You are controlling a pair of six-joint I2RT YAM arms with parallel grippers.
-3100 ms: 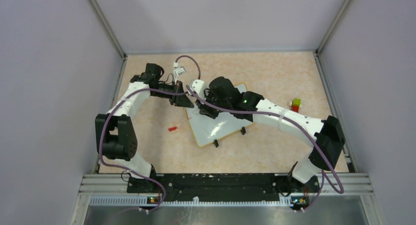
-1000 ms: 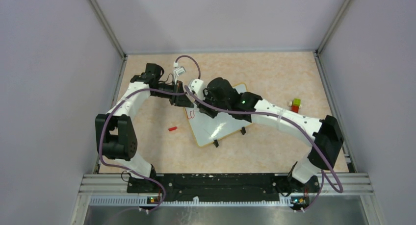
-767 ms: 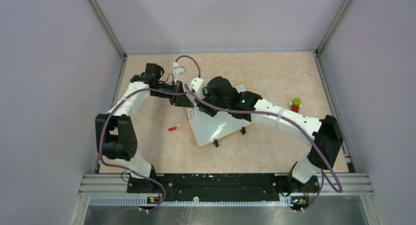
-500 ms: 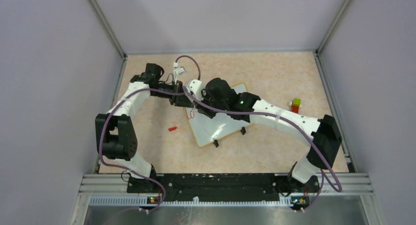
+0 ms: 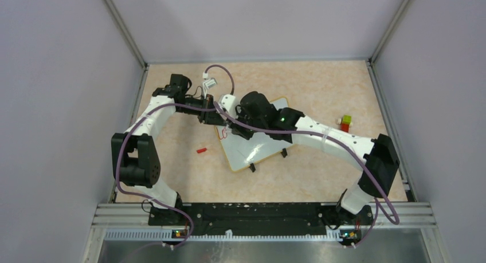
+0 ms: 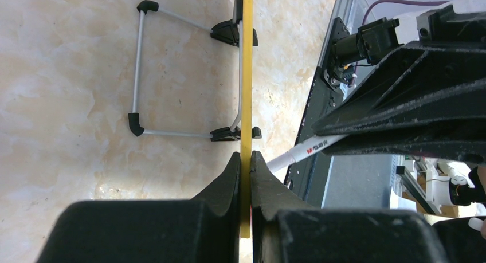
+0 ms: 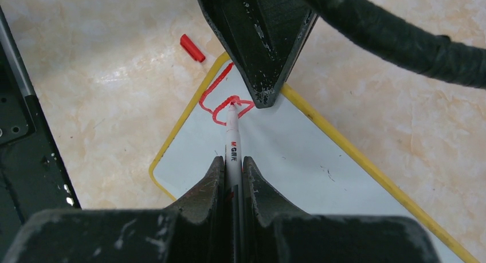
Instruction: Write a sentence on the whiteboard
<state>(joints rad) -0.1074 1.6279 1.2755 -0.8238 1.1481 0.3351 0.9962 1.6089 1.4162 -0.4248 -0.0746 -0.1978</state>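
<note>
Status: sentence barely started. Only a few red marker strokes [image 7: 220, 105], a slanted line and a loop, are seen at one corner of the small glossy white board with the thin yellow-wood rim [image 7: 298, 160]. The rest of its face is blank.

Board location: on the beige marbled tabletop [image 5: 321, 85], near centre, skewed to the table edges, with its two black clip feet [image 5: 251, 167] on the near side in the top view. Flat or slightly propped cannot be told.

Right gripper [image 7: 232, 167]: jaws narrow, closed on the white-barrelled red marker [image 7: 232, 138]. The barrel is held in line with the fingers, long axis straight out from the wrist. The tip is down on the board, touching the red loop.

Left gripper [image 6: 245, 160]: jaws pinched on the yellow rim, board seen edge-on between the fingertips. In the right wrist view its black fingers [image 7: 258, 39] sit just beyond the marker tip, nearly touching the loop.

Key relation: the blank area lies from the tip back toward the right wrist and off to the right in that view, away from the left gripper. Judged: the next strokes must be carried that way, along the rim. Contact with the left fingers is the risk at the corner. The writing is done by the right arm; the board is only steadied by the left.

Also noted: small red marker cap [image 5: 201, 150] on the table left of the board, apart from it, and a small green-yellow-red block [image 5: 345, 122] well off to the right.
</note>
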